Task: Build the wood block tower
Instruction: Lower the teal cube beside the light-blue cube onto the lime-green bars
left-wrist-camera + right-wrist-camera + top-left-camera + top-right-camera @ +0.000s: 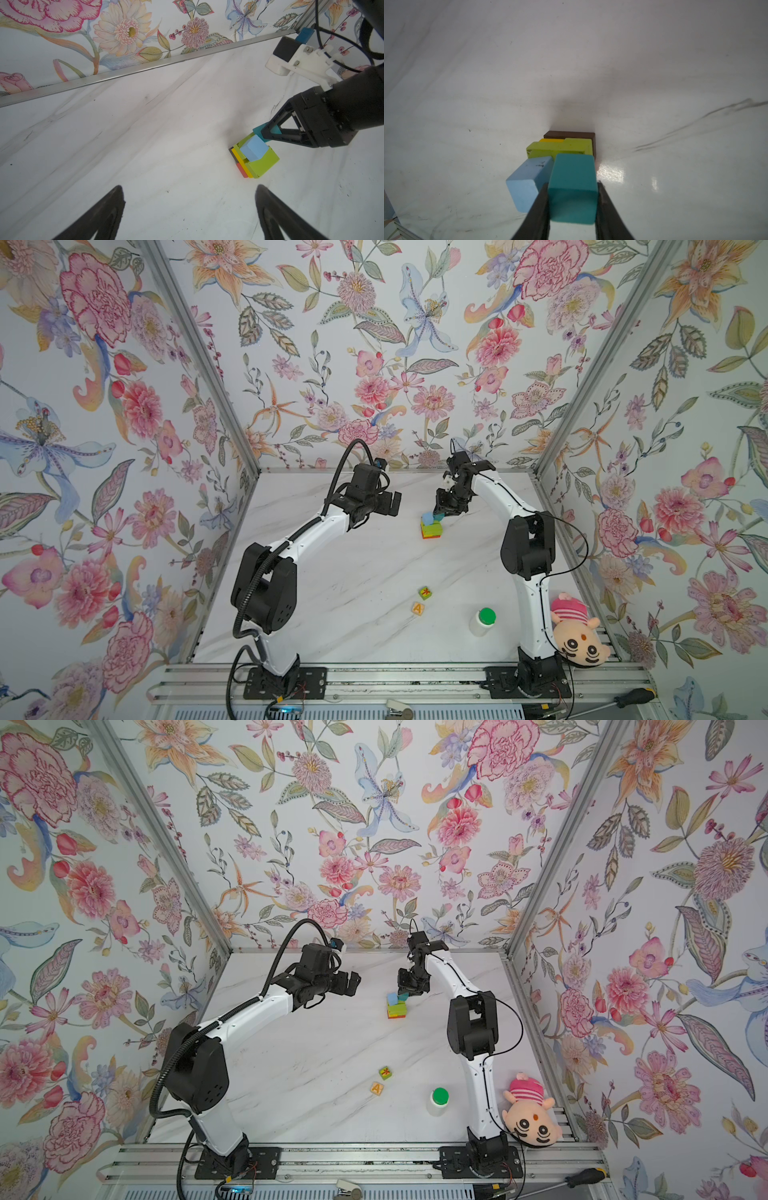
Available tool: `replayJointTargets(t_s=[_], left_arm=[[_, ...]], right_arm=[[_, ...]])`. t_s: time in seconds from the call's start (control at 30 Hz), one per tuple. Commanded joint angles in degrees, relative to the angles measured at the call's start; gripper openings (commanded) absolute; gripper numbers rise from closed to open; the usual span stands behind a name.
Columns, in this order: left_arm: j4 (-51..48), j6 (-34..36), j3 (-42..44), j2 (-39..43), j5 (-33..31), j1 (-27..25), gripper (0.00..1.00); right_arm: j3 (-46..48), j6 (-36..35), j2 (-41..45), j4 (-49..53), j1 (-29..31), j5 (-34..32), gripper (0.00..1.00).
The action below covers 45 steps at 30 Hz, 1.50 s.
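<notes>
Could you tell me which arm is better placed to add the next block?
Right. The right arm has its jaws shut on the small teal wooden cube over the multicoloured block tower; the left arm hangs aside, jaws open and empty.

Glossy tabletop [633, 62], matt painted teal block [573, 176]
</notes>
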<state>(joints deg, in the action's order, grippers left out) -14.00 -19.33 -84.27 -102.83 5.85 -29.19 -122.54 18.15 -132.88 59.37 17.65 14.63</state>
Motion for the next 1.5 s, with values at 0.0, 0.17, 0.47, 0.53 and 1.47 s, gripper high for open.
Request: replayJointTargets(t_s=[0.0, 0.17, 0.47, 0.53, 1.47], left_arm=[[0.5, -0.4, -0.6, -0.7, 1.1, 0.8, 0.99], [0.5, -0.4, -0.8, -0.9, 1.2, 1.0, 0.99], [0.6, -0.3, -1.0, -1.1, 1.6, 1.1, 0.99], [0.6, -0.3, -0.9, -1.0, 1.5, 1.1, 0.99], [0.5, 0.6, -1.6, -1.6, 2.9, 2.1, 0.99]], right_arm=[[-1.5, -0.9, -1.5, 1.6, 0.1, 0.9, 0.30], [-1.5, -0.9, -1.5, 1.8, 0.3, 1.1, 0.30], [-1.2, -0.9, -1.5, 1.8, 0.3, 1.1, 0.32], [-1.1, -0.9, -1.5, 1.8, 0.4, 1.1, 0.32], [-0.8, -0.4, -1.0, 2.1, 1.0, 0.2, 0.34]])
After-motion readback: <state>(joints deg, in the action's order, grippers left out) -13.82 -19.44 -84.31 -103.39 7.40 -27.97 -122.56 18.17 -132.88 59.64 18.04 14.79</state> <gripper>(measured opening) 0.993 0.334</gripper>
